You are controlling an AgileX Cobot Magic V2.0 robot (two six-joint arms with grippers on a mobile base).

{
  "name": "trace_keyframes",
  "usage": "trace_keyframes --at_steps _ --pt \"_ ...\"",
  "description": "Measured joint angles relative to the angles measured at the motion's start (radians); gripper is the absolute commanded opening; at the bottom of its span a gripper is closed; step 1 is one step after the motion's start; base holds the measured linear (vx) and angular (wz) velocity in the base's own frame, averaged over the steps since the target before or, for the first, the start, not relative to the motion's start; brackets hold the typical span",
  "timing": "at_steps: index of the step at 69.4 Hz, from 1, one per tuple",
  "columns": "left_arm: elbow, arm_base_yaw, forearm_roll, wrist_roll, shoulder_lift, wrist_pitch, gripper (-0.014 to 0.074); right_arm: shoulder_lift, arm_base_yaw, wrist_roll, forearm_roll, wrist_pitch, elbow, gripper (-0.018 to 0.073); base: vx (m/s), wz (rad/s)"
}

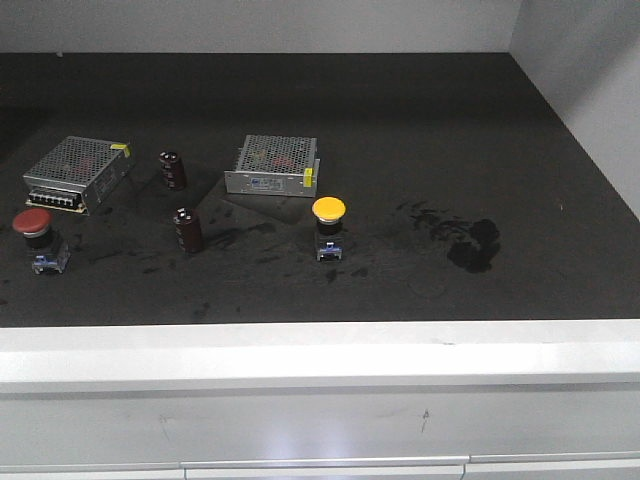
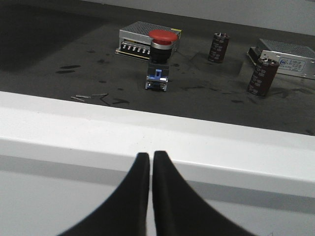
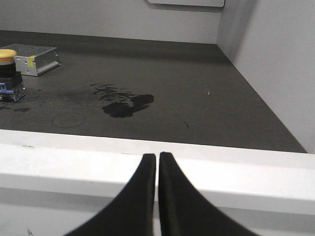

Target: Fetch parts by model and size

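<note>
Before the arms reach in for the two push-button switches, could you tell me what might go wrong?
1. The left gripper and right gripper are both shut, in front of the white ledge; reaching forward unopened could strike it or topple a switch.
2. The red switch stands close in front of a mesh box, leaving little room.
3. An upright capacitor stands between it and the yellow switch and may get knocked over.
</note>
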Motion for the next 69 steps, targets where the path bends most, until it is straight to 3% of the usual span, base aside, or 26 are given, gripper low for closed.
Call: trace_keyframes --at_steps 69 --pt "0.000 0.000 0.000 0.000 0.000 0.000 -0.0006 0.000 0.000 -0.001 -0.015 0.007 0.000 -0.0008 0.00 0.00"
